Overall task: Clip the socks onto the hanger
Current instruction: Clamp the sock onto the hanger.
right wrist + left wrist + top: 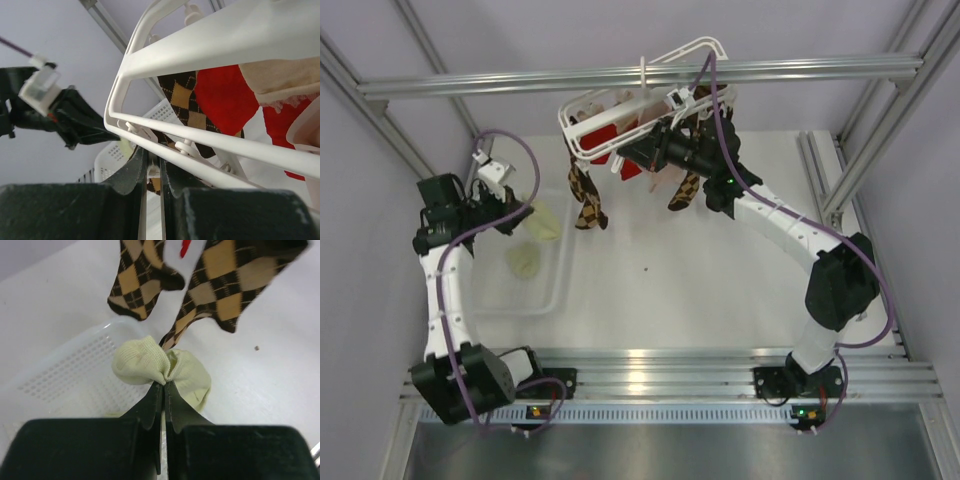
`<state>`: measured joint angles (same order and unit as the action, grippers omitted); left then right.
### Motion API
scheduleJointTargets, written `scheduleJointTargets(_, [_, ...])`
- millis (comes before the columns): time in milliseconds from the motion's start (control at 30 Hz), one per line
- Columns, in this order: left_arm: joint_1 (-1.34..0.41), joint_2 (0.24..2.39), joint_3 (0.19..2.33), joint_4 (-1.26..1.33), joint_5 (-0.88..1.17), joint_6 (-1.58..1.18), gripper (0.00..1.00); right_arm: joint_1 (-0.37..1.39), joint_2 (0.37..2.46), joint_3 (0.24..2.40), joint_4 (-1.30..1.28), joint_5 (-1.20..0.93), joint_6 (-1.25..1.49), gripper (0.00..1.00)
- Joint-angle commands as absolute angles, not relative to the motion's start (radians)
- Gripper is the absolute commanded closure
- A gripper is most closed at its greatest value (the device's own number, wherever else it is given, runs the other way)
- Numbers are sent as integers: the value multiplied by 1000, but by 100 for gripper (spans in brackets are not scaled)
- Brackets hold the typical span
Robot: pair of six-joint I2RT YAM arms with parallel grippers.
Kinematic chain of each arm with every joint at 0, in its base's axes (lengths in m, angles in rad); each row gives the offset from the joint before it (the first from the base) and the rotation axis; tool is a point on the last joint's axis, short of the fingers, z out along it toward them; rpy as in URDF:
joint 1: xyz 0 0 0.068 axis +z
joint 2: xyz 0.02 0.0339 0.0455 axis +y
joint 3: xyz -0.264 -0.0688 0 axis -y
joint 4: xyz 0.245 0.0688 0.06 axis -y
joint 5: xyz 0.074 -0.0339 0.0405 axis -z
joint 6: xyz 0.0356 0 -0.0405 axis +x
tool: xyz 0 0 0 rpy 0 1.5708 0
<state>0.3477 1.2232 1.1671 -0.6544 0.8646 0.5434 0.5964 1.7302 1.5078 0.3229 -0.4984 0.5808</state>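
My left gripper (164, 386) is shut on one pale cream-yellow sock (150, 365), pinched at a bunched fold and held above the basket; from above the gripper (517, 213) holds the sock (546, 222) at the basket's far edge. A second pale sock (525, 260) lies in the basket. The white hanger (610, 112) hangs tilted from the overhead bar, with argyle and red socks on it. My right gripper (152, 162) sits under the hanger frame (210, 40), its jaws nearly together on a small white clip (153, 171); from above it (623, 160) is under the hanger's middle.
A clear white basket (563, 290) stands at left on the table. Brown argyle socks (588, 205) (685, 190) dangle from the hanger, close in front of my left gripper (225, 285). Red socks (220, 95) hang behind. An aluminium bar (800, 68) crosses overhead.
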Motion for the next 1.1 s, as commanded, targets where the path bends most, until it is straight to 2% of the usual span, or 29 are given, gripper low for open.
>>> scheduleJointTargets(0, [344, 1063, 1057, -478, 1054, 393, 100, 575, 1698, 1546, 337, -433, 601, 100])
scheduleJointTargets(100, [299, 960, 1011, -377, 1068, 299, 100, 575, 1686, 1540, 337, -440, 610, 100])
scheduleJointTargets(200, [189, 924, 1006, -356, 1028, 215, 100, 575, 1681, 1532, 336, -452, 637, 100])
scheduleJointTargets(233, [96, 910, 999, -342, 1002, 192, 100, 575, 1681, 1532, 334, -459, 647, 100])
scheduleJointTargets(300, [0, 891, 974, -267, 872, 126, 100, 575, 1683, 1531, 333, -465, 663, 100])
scheduleJointTargets(333, [-109, 881, 963, -234, 835, 106, 100, 575, 1681, 1531, 331, -465, 666, 100])
scheduleJointTargets(500, [-319, 929, 950, -103, 603, 75, 100, 566, 1678, 1531, 336, -497, 707, 100])
scheduleJointTargets(833, [-434, 1074, 986, 86, 301, 124, 100, 552, 1658, 1523, 321, -522, 779, 100])
scheduleJointTargets(1067, [-434, 1091, 988, 123, 267, 109, 100, 538, 1640, 1493, 334, -515, 805, 100])
